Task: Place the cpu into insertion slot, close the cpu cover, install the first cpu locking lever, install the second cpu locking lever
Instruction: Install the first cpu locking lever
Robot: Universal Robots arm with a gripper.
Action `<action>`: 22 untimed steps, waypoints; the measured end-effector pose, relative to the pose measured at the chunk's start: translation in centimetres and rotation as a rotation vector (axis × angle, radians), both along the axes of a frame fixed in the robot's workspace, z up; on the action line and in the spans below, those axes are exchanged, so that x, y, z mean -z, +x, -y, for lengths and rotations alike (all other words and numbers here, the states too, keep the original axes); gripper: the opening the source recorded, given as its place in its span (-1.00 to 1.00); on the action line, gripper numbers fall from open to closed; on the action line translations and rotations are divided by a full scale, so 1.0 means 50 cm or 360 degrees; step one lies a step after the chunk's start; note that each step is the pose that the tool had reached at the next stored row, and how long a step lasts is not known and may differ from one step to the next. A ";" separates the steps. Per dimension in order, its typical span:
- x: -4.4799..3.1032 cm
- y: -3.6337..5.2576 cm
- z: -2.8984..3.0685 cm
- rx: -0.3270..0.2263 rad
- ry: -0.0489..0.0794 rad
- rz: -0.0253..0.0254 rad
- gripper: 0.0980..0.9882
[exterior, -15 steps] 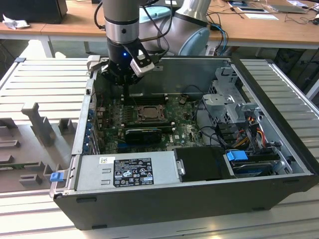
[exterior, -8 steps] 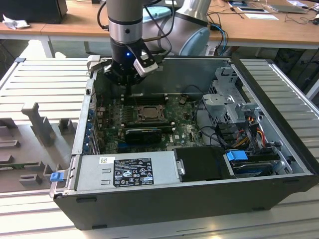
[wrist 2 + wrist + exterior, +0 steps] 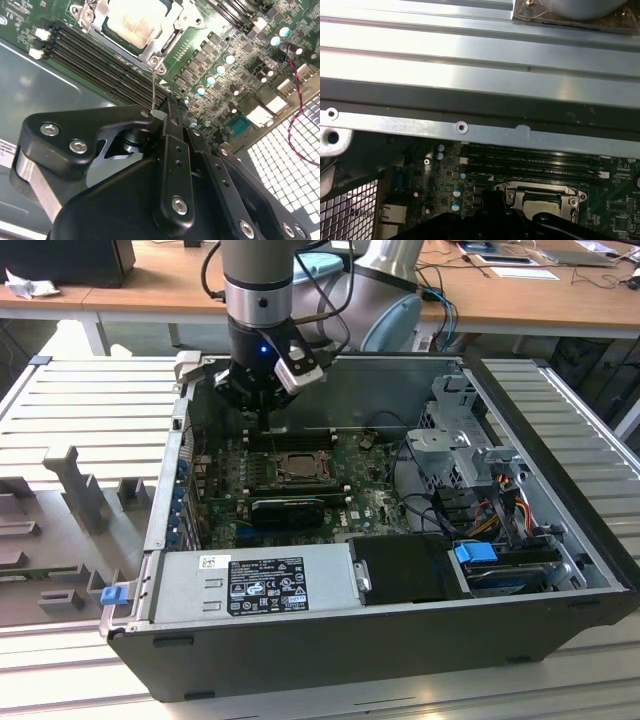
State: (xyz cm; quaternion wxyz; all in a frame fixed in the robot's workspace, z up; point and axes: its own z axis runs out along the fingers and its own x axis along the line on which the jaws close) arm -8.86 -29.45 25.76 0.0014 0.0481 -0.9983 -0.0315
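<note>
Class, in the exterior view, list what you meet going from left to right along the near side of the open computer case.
blue clip → labelled power supply → black box → blue tab

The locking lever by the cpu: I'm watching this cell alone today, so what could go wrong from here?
1. The thin lever runs from beside the cover to the gripper; a sideways pull may bend it or let it slip away.
2. The memory slots lie just beside the lever, so the gripper could strike them if it presses down.
3. The cover over the cpu might lift if the lever springs back.
</note>
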 end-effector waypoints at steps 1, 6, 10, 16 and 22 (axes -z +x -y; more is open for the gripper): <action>0.000 0.003 0.000 0.0000 0.0000 0.00001 -0.98; 0.001 0.013 0.000 0.0000 0.0000 0.00002 -0.98; 0.001 0.017 0.000 0.0000 0.0000 -0.00001 -0.98; 0.001 0.028 0.000 0.0000 0.0000 0.00000 -0.98; 0.002 0.047 0.000 0.0000 0.0000 0.00000 -0.98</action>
